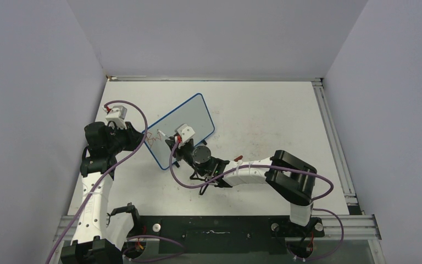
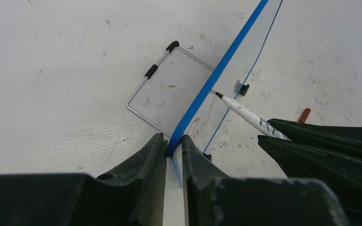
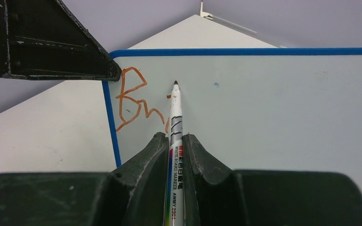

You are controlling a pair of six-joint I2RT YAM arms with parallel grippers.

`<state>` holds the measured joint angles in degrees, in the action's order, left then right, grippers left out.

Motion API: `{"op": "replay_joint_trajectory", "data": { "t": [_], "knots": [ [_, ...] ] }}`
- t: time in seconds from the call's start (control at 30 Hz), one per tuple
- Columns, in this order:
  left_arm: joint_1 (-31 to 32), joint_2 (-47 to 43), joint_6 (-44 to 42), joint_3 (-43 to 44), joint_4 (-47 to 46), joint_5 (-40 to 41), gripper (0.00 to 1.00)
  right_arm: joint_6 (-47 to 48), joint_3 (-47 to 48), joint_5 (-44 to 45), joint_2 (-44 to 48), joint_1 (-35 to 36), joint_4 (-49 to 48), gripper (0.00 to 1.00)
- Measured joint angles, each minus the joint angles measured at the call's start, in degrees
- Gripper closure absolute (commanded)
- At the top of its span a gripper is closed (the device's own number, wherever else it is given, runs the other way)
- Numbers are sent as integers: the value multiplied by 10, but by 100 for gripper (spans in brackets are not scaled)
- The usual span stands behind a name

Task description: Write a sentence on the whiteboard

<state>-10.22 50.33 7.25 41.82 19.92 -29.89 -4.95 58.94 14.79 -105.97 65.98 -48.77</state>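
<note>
The whiteboard (image 1: 189,124), white with a thin blue frame, stands tilted on its wire stand (image 2: 146,77) left of the table's middle. Red lettering (image 3: 134,99) reading "Br" sits at its upper left corner, with a small mark beside it; it also shows in the top view (image 1: 155,138). My left gripper (image 2: 174,143) is shut on the board's blue edge (image 2: 217,70) at that corner. My right gripper (image 3: 175,141) is shut on a white marker (image 3: 175,117). The marker's red tip (image 3: 175,83) rests at the board just right of the letters.
A red marker cap (image 2: 304,115) lies on the tabletop to the right of the board. A metal rail (image 1: 335,143) runs along the table's right side. Grey walls close in the table on three sides.
</note>
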Motion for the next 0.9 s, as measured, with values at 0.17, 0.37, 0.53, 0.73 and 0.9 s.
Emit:
{"op": "replay_joint_trajectory", "data": {
  "t": [0.17, 0.37, 0.53, 0.73, 0.9],
  "knots": [
    [0, 0, 0, 0, 0, 0, 100, -1, 3, -2, -2, -2, 0, 95],
    [0, 0, 0, 0, 0, 1, 100, -2, 7, -3, -7, -3, -3, 95],
    [0, 0, 0, 0, 0, 1, 100, -2, 7, -3, -7, -3, -3, 95],
    [0, 0, 0, 0, 0, 1, 100, -2, 7, -3, -7, -3, -4, 95],
    [0, 0, 0, 0, 0, 1, 100, -1, 7, -5, -7, -2, -5, 95]
  ]
}}
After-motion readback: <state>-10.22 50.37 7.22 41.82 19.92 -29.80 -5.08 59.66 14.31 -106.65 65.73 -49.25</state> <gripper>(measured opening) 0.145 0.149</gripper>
